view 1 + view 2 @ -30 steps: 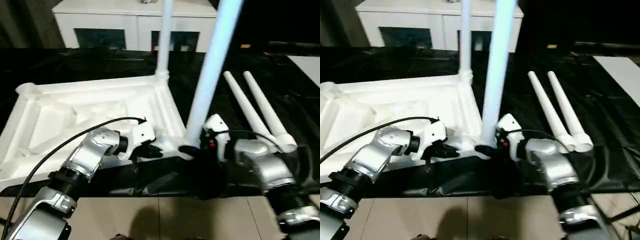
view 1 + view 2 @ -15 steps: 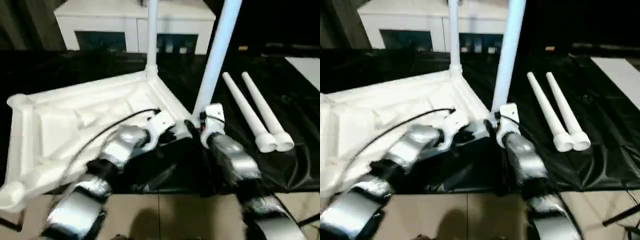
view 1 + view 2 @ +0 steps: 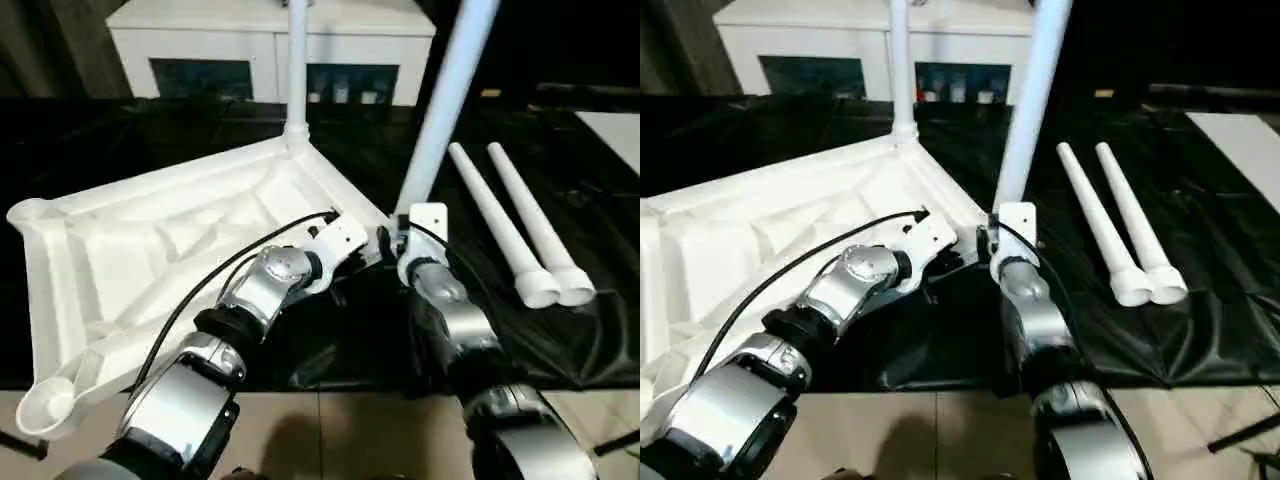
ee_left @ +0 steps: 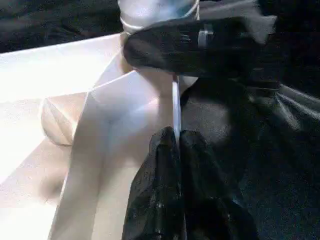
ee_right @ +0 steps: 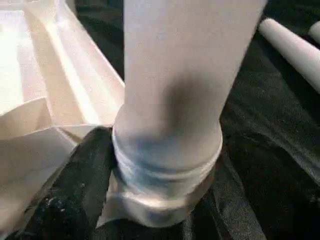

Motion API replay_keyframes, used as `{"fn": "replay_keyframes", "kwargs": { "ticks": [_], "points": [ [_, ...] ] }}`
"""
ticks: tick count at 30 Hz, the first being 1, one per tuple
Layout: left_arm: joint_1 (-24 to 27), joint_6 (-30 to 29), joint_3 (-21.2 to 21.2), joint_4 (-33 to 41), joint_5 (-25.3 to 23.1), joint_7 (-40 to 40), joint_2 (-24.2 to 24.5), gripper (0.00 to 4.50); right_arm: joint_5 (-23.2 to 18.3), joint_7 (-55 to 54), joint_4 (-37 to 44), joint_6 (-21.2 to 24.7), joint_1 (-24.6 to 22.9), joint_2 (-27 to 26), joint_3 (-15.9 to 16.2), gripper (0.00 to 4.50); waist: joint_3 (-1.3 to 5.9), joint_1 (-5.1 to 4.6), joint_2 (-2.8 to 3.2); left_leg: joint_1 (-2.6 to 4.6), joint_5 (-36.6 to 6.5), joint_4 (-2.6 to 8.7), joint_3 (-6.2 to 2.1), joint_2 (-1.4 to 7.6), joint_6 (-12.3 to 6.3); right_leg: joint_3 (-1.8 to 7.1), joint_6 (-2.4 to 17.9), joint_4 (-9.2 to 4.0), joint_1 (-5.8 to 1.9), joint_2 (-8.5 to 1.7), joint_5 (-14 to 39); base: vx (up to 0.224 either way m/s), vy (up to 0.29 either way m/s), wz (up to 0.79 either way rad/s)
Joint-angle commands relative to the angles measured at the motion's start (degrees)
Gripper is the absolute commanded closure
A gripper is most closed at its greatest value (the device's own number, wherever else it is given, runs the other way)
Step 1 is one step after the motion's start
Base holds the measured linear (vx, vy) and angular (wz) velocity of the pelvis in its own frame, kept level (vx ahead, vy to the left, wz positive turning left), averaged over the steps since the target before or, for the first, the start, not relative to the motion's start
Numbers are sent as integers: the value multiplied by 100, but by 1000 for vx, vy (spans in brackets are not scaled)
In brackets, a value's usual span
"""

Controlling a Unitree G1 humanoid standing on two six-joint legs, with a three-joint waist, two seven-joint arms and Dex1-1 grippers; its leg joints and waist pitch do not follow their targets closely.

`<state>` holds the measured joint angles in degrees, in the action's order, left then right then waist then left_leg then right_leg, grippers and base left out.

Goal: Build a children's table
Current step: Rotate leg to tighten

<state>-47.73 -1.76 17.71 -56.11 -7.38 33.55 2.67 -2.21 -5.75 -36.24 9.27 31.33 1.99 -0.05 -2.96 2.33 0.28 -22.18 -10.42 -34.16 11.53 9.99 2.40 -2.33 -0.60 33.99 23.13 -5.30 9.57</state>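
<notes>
The white tabletop (image 3: 170, 240) lies upside down on the black sheet (image 3: 580, 330), ribbed underside up, turned at an angle so one corner points toward the robot's arms. A leg (image 3: 296, 70) stands upright in the far corner socket, and a second leg (image 3: 445, 100) rises from the near corner socket, leaning a little to the robot's right as it goes up. Two more legs (image 3: 520, 225) lie side by side on the sheet well off to the right, touching each other, flared ends nearest the robot. An open round socket (image 3: 47, 405) shows at the tabletop's near left corner and another (image 3: 30, 212) at the far left. The right gripper (image 3: 388, 240) sits at the base of the near leg; in its wrist view one black finger (image 5: 75, 175) lies against the collar where the tube meets the socket, but I can't tell whether the fingers are clamped on it or apart. The left gripper (image 4: 176, 150) is pinched together on the thin edge of the tabletop rim just beside that same socket, its two fingers (image 4: 155, 170) pressed close on either side of the white edge. Behind it all stands a white cabinet (image 3: 270, 45) with dark glass doors
</notes>
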Motion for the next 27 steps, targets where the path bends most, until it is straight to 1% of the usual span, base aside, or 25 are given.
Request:
{"fn": "replay_keyframes", "kwargs": {
  "ticks": [1,2,3,4,6,7,8,9,10,11,12,13,14,15,16,17,18,19,20,21,23,24,25,26,27],
  "points": [
    [-172,357,-426,75,267,-331,52,405,12,171,388,218,-224,191,-88,62,410,-19,-53,136,-1307,434,-125,262,-220,188,1187,-399,-217,-278,1017,0,0,0],
    [-171,337,-454,108,302,-301,54,394,3,235,482,264,-277,206,-70,62,424,0,-14,127,-1160,420,-127,264,-280,180,1261,-382,-234,-290,864,0,0,0],
    [-167,310,-491,160,351,-257,58,391,-11,327,612,325,-351,228,-42,62,426,-3,-16,114,-1064,416,-129,266,-308,178,1296,-363,-256,-281,724,0,0,0],
    [-126,255,-556,342,449,-132,87,386,-41,556,889,437,-507,301,66,62,415,1,5,105,-982,423,-135,277,-352,167,1350,-347,-262,-272,538,0,0,0],
    [-1,143,-668,748,571,17,190,378,-78,867,1335,621,-755,420,246,62,413,-6,34,115,-1013,421,-135,278,-404,160,1428,-339,-267,-269,442,0,0,0],
    [118,-26,-776,1091,671,57,276,367,-115,1032,1561,716,-872,486,327,62,413,-6,34,115,-1013,421,-135,278,-404,160,1428,-339,-267,-269,442,0,0,0],
    [385,-269,-962,1754,761,15,515,350,-180,1277,1894,844,-1038,570,433,62,405,-18,47,93,-1054,425,-143,300,-400,163,1508,-313,-293,-279,394,0,0,0],
    [385,-269,-962,1754,761,15,515,350,-180,1277,1894,844,-1038,570,433,62,404,-38,36,76,-1038,425,-146,305,-411,163,1534,-296,-308,-279,343,0,0,0],
    [445,-323,-1002,1886,770,-8,573,347,-197,1318,1959,871,-1071,579,443,62,410,-65,42,74,-1032,415,-139,277,-434,161,1515,-307,-290,-264,402,0,0,0],
    [694,-568,-1179,2364,659,-246,911,332,-233,1609,2129,918,-1149,647,569,62,411,-79,47,87,-1091,419,-149,296,-410,162,1535,-301,-296,-267,472,0,0,0],
    [815,-735,-1349,2540,557,-515,1112,319,-234,1760,2200,950,-1173,674,644,62,393,-97,76,87,-1198,429,-148,294,-374,162,1494,-312,-274,-250,609,0,0,0],
    [821,-744,-1359,2548,552,-531,1122,310,-234,1767,2203,952,-1174,675,648,62,384,-122,76,89,-1271,439,-148,297,-345,164,1467,-318,-269,-239,688,0,0,0],
    [913,-879,-1509,2674,483,-755,1269,310,-236,1873,2256,977,-1192,690,706,62,379,-143,93,119,-1409,444,-148,295,-246,166,1411,-336,-244,-228,892,0,0,0],
    [986,-996,-1611,2792,450,-894,1355,299,-236,1940,2348,1041,-1223,701,737,62,371,-150,103,127,-1477,451,-150,296,-189,167,1389,-344,-233,-220,972,0,0,0],
    [1108,-1137,-1892,2920,385,-1252,1516,289,-252,2031,2386,1068,-1230,696,782,62,359,-158,74,144,-1596,461,-145,295,-100,173,1336,-373,-207,-212,1137,0,0,0],
    [1297,-1269,-2334,3055,281,-1833,1723,273,-239,2107,2392,1112,-1209,688,855,62,362,-159,86,145,-1670,466,-156,304,-21,173,1328,-353,-202,-209,1152,0,0,0],
    [1374,-1322,-2508,3112,239,-2061,1803,273,-233,2136,2395,1130,-1201,685,883,62,351,-176,99,128,-1713,480,-174,305,16,166,1286,-343,-207,-208,1161,0,0,0],
    [1503,-1431,-2678,3218,213,-2235,1905,265,-220,2156,2393,1154,-1185,673,906,62,354,-192,78,123,-1714,478,-167,289,22,164,1242,-356,-205,-200,1213,0,0,0],
    [1604,-1451,-2673,3281,202,-2166,1968,254,-227,2172,2375,1171,-1168,656,913,62,354,-203,28,137,-1709,479,-165,294,39,170,1205,-367,-184,-199,1257,0,0,0],
    [1708,-1471,-2669,3346,190,-2094,2033,244,-234,2188,2356,1188,-1150,638,921,62,360,-184,60,143,-1677,475,-178,299,46,174,1210,-350,-183,-221,1267,0,0,0],
    [2112,-1783,-2499,3748,252,-1625,2192,230,-245,2299,2258,1247,-1058,590,990,62,355,-165,100,172,-1665,485,-165,317,101,189,1218,-349,-133,-207,1197,0,0,0],
    [2112,-1783,-2499,3748,252,-1625,2192,219,-245,2299,2258,1247,-1058,590,990,62,355,-165,100,172,-1665,485,-165,317,101,189,1218,-349,-133,-207,1197,0,0,0],
    [2199,-1911,-2414,3920,254,-1493,2234,219,-180,2305,2231,1256,-1019,601,1040,62,359,-105,72,188,-1609,481,-146,312,106,198,1236,-331,-120,-209,1077,0,0,0],
    [2300,-2085,-2362,4177,392,-1276,2251,206,-136,2334,2211,1270,-978,601,1072,62,360,-65,55,180,-1506,482,-135,312,103,202,1225,-327,-122,-209,971,0,0,0],
    [2346,-2127,-2344,4308,498,-1133,2256,206,-129,2352,2203,1281,-958,598,1077,62,370,-37,69,182,-1430,480,-144,318,124,202,1256,-296,-137,-229,879,0,0,0]
  ]
}}
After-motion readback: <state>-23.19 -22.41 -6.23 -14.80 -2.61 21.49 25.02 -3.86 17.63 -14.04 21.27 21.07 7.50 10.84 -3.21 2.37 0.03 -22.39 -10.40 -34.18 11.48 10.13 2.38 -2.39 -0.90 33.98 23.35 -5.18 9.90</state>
